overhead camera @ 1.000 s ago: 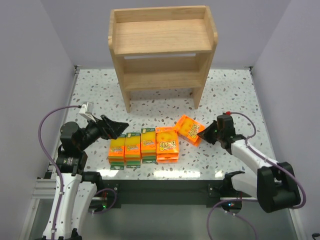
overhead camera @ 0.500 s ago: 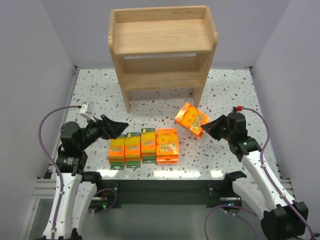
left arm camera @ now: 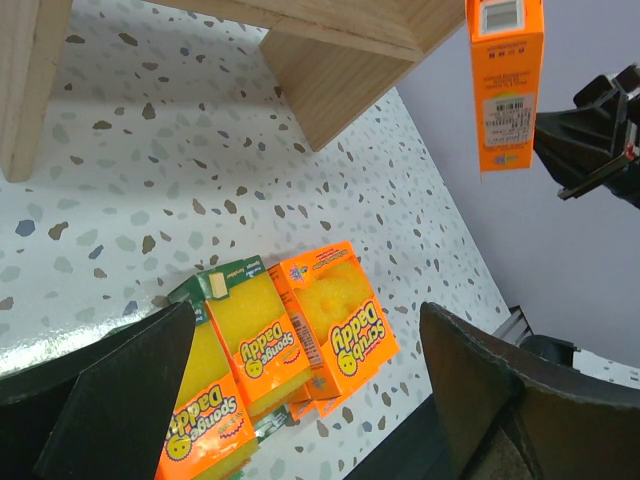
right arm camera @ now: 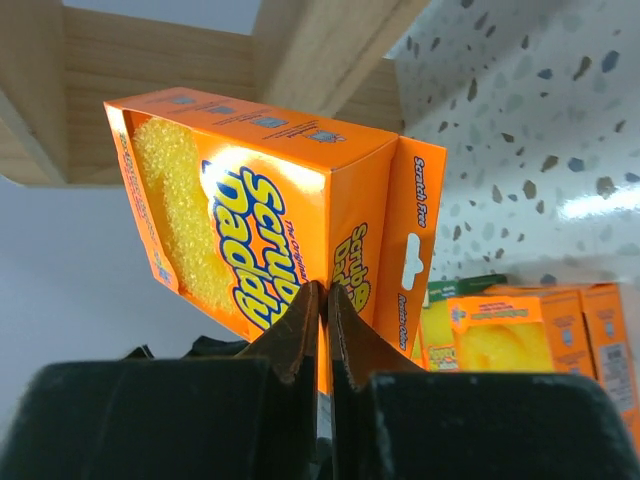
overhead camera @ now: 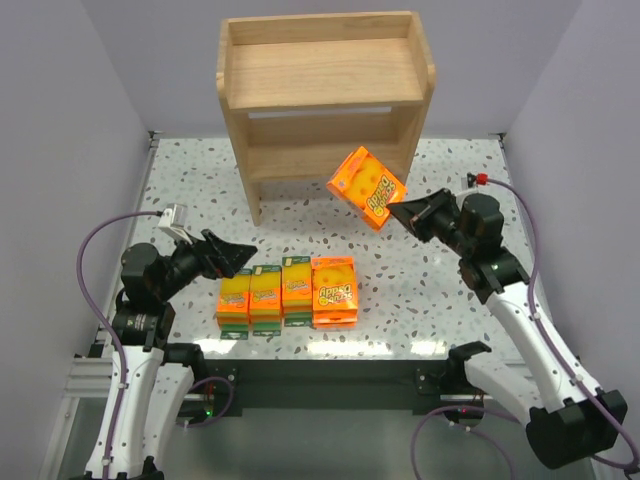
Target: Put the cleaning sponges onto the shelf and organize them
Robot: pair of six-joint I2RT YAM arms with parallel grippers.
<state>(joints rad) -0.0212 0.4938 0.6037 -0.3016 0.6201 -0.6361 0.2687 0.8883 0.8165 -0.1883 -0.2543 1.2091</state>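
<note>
Desk (overhead camera: 200,190): white speckled stone-look top, closed in by plain grey walls (overhead camera: 70,120) on the left, right and far sides, with the arm bases at the near edge. Shelf (overhead camera: 325,100): light wood, two tiers, side panels and a raised back rail, standing at the far middle. Open desk lies on either side of it, and a broad strip runs between its feet and the row. Row of packs (overhead camera: 290,290): near the front edge, left of centre, touching side by side. It has three thicker yellow-and-green stacks on the left and flat orange ones at the right end, all glossy printed card and rectangular. Held pack (overhead camera: 367,187): an orange box, off the desk and tilted, in front of the shelf's right side panel about level with the lower tier. Whether it touches the wood cannot be told. Right pincer (overhead camera: 395,210): closed narrow on the held pack. Left pincer (overhead camera: 247,259): spread wide with nothing in it, hovering just left of the row. Only the left wrist view shows the held pack's narrow side face with its barcode, seen against the wall beside the shelf's post. The right wrist view shows its front: a pitted yellow sponge in a cut-out window, bold lettering, and the fingers (right arm camera: 290,335) pinching a thin flap at the box's edge.
</note>
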